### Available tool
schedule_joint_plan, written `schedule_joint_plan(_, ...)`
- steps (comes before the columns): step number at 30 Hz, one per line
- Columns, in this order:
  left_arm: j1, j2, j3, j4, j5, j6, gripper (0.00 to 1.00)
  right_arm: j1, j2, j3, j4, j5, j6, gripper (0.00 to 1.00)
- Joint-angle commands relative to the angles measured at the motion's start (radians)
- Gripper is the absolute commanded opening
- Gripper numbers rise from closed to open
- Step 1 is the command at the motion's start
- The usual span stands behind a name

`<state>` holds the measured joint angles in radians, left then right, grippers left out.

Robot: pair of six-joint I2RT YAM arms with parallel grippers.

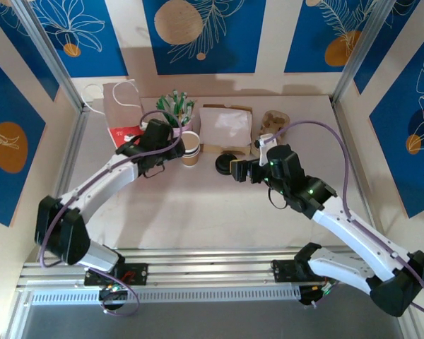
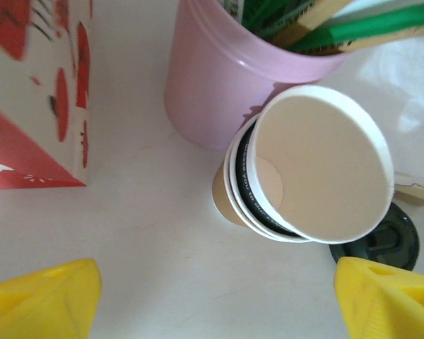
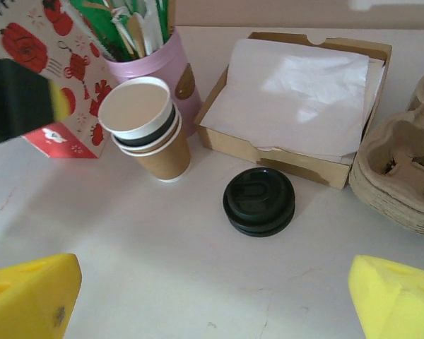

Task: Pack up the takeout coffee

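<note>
Now nested tan cups stand ahead of the gaping left end effector.

arms: white links, black joints | cables: purple | pincer fingers: yellow

Stacked paper cups (upright) stand just beside pink cup.

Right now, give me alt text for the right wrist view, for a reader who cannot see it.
A stack of tan paper cups stands on a white table beside a pink cup of sticks, with a black lid lying apart in front of an open kraft box. Two yellow fingers frame the bottom corners, spread wide.
</note>
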<state>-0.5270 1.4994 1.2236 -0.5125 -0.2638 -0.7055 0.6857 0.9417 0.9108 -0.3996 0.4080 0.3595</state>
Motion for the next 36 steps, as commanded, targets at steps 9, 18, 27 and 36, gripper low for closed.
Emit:
schedule_joint_plan(9,-0.028,0.180,0.180,-0.082,-0.088,-0.010,0.73,0.124,-0.113,0.030,-0.126,0.074,-0.002,0.95)
schedule_joint_plan(18,-0.027,0.303,0.286,-0.116,-0.106,0.005,0.57,0.198,-0.120,0.049,-0.169,0.141,-0.028,0.95)
schedule_joint_plan(27,-0.014,0.341,0.328,-0.131,-0.106,0.011,0.26,0.228,-0.134,0.063,-0.191,0.165,-0.038,0.95)
schedule_joint_plan(36,-0.002,0.337,0.362,-0.153,-0.092,0.012,0.00,0.232,-0.157,0.063,-0.200,0.173,-0.038,0.95)
